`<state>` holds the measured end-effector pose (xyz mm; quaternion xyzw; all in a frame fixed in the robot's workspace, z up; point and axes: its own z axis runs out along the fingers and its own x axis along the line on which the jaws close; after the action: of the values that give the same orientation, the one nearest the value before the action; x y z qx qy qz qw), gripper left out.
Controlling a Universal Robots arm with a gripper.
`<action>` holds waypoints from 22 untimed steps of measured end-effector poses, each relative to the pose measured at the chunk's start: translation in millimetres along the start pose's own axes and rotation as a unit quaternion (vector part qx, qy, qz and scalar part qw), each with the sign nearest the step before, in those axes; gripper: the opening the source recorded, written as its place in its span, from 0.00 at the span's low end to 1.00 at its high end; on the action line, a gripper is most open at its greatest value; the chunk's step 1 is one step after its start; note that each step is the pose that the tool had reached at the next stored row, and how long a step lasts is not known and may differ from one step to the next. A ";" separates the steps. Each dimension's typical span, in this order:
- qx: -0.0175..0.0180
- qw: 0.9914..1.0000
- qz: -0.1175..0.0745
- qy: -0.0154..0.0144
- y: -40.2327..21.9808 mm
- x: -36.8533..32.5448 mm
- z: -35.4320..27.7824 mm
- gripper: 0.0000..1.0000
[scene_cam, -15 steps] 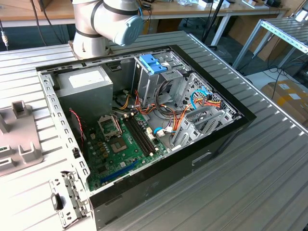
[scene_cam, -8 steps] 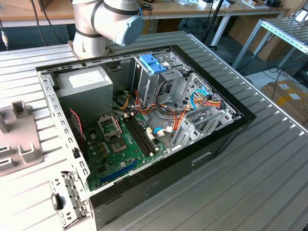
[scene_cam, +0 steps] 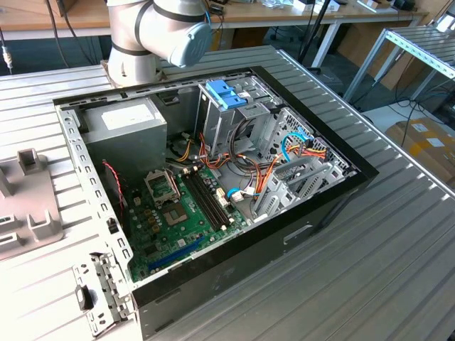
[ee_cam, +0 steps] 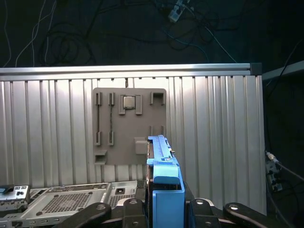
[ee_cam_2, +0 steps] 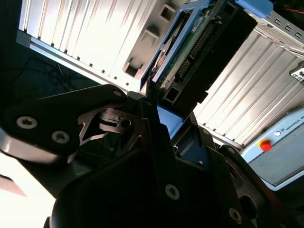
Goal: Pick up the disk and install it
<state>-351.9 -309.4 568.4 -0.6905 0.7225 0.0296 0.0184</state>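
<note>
Currently the gripper [ee_cam: 164, 211] is clamped on the disk [ee_cam: 160, 154], jaws pressing either side of its blue-tabbed end. So the disk rides edge-on in the air, clear of the table [ee_cam: 213, 142] and approx over the grey fixture tray [ee_cam: 124, 135]; it's not in the PC case [scene_cam: 234, 266] yet. Main risk imo: the grip is on one end only. In the second wrist view the disk [ee_cam_2: 204, 42] juts far past the gripper [ee_cam_2: 168, 118], so a bump or quick swing could twist it btwn the jaws or let it slip out. Also poss. trouble at the drive cage [scene_cam: 226, 96]: orange and blue cables [scene_cam: 270, 170] lie just beside it, so a skewed approach could snag them or jam the disk against the cage wall. Arm pose: the arm [scene_cam: 153, 35] stands at the case's far side in the exterior view, w/ its links rising out of shot. Judging by the first wrist view, the wrist points the tool down at the table.
</note>
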 end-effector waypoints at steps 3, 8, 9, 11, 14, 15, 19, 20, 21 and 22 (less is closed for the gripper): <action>0.000 1.000 0.000 0.000 -1.5 1.2 0.1 0.37; 0.000 1.000 0.000 0.000 -3.3 2.5 0.2 0.37; 0.000 1.000 0.000 0.000 -3.8 2.7 0.2 0.37; 0.000 1.000 0.000 0.000 -4.5 3.2 0.3 0.37; 0.000 1.000 0.000 0.000 -6.1 4.3 0.3 0.37; 0.000 1.000 0.000 0.000 -6.6 4.8 0.4 0.37; 0.000 1.000 0.000 0.000 -7.8 6.0 0.4 0.37; 0.000 1.000 0.000 0.000 -8.3 6.5 0.4 0.37; 0.000 1.000 0.000 0.000 -8.6 6.9 0.4 0.37; 0.000 1.000 0.000 0.000 -9.0 7.4 0.5 0.37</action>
<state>-343.3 -317.2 567.3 -0.6905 0.7225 0.0295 0.0185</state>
